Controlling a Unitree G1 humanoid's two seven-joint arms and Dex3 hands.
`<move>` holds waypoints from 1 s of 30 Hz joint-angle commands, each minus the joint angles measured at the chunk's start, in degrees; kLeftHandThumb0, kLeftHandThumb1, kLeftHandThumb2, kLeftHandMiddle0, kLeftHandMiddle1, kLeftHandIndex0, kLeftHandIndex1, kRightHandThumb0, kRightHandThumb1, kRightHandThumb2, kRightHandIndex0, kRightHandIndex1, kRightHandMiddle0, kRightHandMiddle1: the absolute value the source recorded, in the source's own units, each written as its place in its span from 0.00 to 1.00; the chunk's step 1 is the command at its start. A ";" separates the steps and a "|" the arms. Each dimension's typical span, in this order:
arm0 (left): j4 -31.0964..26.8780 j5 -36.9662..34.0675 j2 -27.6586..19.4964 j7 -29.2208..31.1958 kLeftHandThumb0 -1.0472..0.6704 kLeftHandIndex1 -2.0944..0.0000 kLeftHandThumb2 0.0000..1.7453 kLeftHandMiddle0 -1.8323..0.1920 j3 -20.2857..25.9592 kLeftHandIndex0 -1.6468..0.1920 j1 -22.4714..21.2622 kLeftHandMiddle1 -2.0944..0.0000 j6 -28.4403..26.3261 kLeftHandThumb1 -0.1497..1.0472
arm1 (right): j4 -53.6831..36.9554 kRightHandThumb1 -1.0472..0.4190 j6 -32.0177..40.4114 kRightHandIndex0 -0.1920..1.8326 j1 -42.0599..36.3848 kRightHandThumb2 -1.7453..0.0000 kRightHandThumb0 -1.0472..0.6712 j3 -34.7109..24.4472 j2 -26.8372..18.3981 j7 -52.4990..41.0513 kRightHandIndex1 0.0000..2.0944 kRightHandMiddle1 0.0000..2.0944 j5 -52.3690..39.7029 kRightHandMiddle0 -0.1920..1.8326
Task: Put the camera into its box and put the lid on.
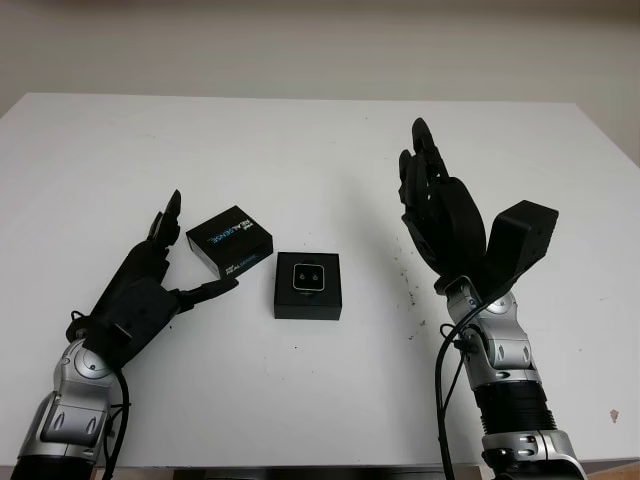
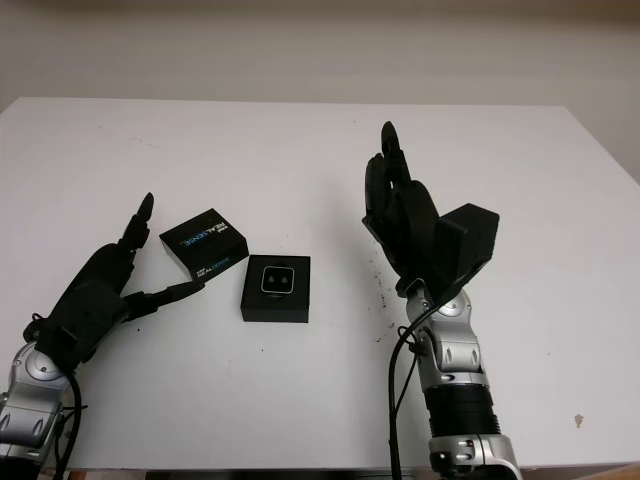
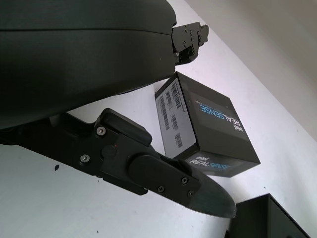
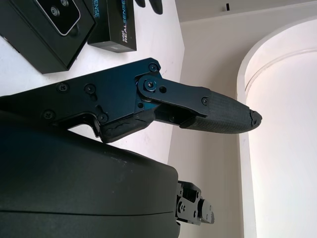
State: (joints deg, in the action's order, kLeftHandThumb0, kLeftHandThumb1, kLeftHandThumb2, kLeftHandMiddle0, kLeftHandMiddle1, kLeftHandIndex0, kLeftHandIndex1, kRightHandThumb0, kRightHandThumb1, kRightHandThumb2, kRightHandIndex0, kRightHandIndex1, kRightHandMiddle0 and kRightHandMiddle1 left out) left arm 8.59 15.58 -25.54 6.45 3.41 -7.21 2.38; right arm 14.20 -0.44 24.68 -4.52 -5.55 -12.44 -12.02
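The small silver camera (image 1: 307, 276) already sits in its open black box (image 1: 308, 302) mid-table, so the open left hand (image 1: 150, 285) flanks the printed black cardboard lid (image 1: 230, 240) (right hand (image 1: 440, 205) open, raised), likely to grasp it.

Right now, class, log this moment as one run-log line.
camera: seated in open box | lid: on table, beside box, not yet on | left hand: open, at lid | right hand: open, raised right of box
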 commanded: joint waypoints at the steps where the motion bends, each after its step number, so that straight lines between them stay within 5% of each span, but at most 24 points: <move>1: 2.27 1.31 0.04 -1.90 0.14 1.00 0.02 1.00 -0.71 1.00 -2.52 1.00 1.21 0.87 | -1.42 0.00 -0.68 0.00 -0.36 0.61 0.18 0.05 0.18 -0.20 0.00 0.01 0.19 0.00; 15: 20.57 9.33 -0.64 -13.52 0.20 1.00 0.03 1.00 -5.89 1.00 -10.60 1.00 10.79 0.87 | -4.94 0.00 0.31 0.01 -2.98 0.61 0.20 0.14 0.22 -0.52 0.02 0.02 0.46 0.02; 30: 25.98 0.81 0.88 -8.56 0.19 0.98 0.03 0.95 -5.08 0.96 -13.35 0.97 17.49 0.82 | -5.77 0.00 1.59 0.00 -3.44 0.60 0.23 0.00 -0.20 -0.59 0.02 0.02 0.83 0.01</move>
State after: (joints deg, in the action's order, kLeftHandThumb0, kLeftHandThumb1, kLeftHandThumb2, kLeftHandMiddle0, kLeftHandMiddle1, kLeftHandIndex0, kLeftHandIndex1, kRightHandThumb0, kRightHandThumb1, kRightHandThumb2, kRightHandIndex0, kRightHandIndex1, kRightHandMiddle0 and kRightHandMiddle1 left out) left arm 34.49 17.19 -25.02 -2.57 -2.13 -20.10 19.25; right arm 9.56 1.27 21.39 -4.45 -5.20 -12.95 -11.43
